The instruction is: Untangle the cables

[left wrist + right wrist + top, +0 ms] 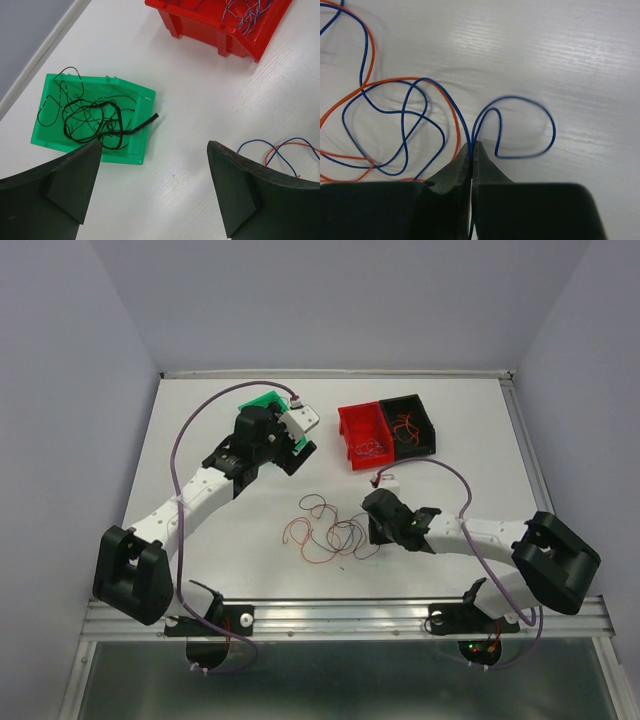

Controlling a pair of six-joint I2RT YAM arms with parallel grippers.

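White table [262, 572], thin curly blue-orange cables [335, 536]

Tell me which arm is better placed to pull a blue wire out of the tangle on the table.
The right arm. Its jaws are shut on a blue wire at the edge of the tangle. The left arm holds its jaws open by the green bin, apart from that tangle.

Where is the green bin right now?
In the top view the green bin sits near the back of the table, a little left of centre, half hidden behind the left gripper, with the red bin to its right.
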